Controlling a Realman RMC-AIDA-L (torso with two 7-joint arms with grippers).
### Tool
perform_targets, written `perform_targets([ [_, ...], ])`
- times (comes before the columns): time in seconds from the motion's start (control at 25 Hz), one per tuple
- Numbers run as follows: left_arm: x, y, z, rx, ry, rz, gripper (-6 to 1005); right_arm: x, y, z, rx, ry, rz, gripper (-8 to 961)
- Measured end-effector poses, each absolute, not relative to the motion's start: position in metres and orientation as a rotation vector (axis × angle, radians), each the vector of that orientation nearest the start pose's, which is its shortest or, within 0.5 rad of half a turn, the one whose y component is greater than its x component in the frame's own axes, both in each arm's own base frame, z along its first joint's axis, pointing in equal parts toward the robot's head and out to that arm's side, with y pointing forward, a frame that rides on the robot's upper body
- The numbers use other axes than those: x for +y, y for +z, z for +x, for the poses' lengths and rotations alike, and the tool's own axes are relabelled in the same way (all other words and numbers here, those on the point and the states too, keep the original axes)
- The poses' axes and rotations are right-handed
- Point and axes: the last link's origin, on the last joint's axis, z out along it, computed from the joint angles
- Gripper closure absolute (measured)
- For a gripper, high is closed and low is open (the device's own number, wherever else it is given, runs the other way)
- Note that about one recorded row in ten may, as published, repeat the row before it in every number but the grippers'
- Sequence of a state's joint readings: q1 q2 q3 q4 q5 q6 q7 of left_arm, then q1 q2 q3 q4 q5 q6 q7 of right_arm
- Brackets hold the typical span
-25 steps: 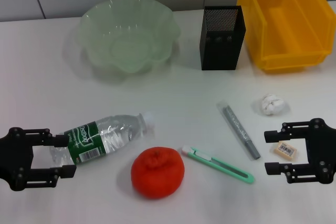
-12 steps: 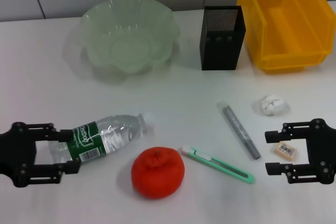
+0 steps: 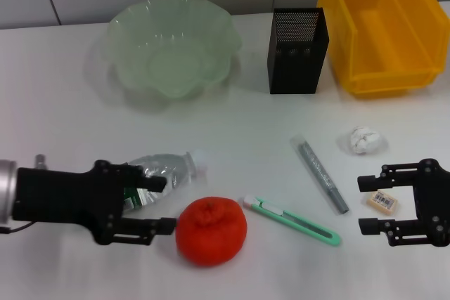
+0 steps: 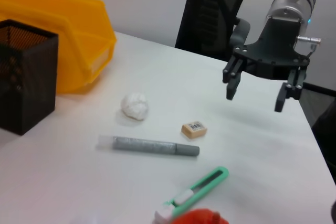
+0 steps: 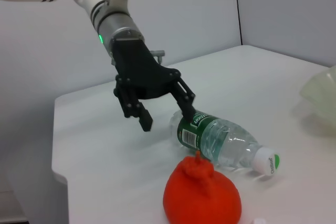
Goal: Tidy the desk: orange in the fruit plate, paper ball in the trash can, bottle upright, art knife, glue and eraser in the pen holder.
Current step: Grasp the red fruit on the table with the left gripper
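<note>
A clear water bottle (image 3: 167, 171) with a green label lies on its side at the front left; it also shows in the right wrist view (image 5: 220, 140). My left gripper (image 3: 167, 203) is open over the bottle's base end, one finger above the bottle, the other on the orange's side. The orange (image 3: 211, 230) lies just right of it. My right gripper (image 3: 363, 205) is open, hovering at the eraser (image 3: 383, 201). The green art knife (image 3: 292, 220), grey glue stick (image 3: 320, 175) and paper ball (image 3: 363, 140) lie between.
The pale green fruit plate (image 3: 126, 61) stands at the back left, the black mesh pen holder (image 3: 298, 50) at the back centre, and the yellow bin (image 3: 380, 79) at the back right. Bare table lies between these and the front objects.
My left arm has moved right along the bottle and now covers its base and label. The right gripper has barely moved. The objects lie as before.
</note>
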State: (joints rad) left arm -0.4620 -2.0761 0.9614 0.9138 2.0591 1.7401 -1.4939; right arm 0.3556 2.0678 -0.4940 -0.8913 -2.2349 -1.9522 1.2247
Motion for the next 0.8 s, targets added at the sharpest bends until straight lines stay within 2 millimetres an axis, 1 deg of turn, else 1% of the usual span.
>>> perform_targets([
  [0.04,0.298,0.0,-0.242,-0.439,-0.443,-3.08,291,0.248,0.051,0.306,0.458,0.587,-2.874,300],
  [0.08,0.3,-0.007,-0.236,-0.414,-0.445,-3.081,291,0.248,0.051,0.306,0.459,0.587,-2.874,300],
  [0.12,0.3,-0.011,-0.234,-0.4,-0.446,-3.083,291,0.247,0.051,0.307,0.462,0.587,-2.874,300],
  [0.16,0.3,-0.011,-0.234,-0.4,-0.446,-3.083,292,0.247,0.051,0.307,0.462,0.587,-2.874,300],
  [0.2,0.3,-0.017,-0.231,-0.381,-0.439,-3.092,292,0.247,0.051,0.307,0.464,0.587,-2.874,300],
  [0.24,0.3,-0.017,-0.231,-0.381,-0.439,-3.092,292,0.247,0.051,0.307,0.464,0.587,-2.874,300],
  [0.28,0.3,-0.028,-0.228,-0.368,-0.403,-3.108,292,0.246,0.05,0.307,0.466,0.59,-2.874,300],
  [0.32,0.299,-0.031,-0.227,-0.371,-0.394,-3.114,292,0.246,0.05,0.307,0.466,0.592,-2.875,300],
  [0.44,0.299,-0.034,-0.226,-0.373,-0.387,-3.12,292,0.246,0.05,0.307,0.466,0.592,-2.875,300],
  [0.48,0.3,-0.04,-0.224,-0.378,-0.376,-3.114,292,0.245,0.05,0.306,0.467,0.593,-2.876,300],
  [0.8,0.3,-0.053,-0.226,-0.375,-0.327,-3.08,291,0.246,0.049,0.306,0.466,0.595,-2.877,300],
])
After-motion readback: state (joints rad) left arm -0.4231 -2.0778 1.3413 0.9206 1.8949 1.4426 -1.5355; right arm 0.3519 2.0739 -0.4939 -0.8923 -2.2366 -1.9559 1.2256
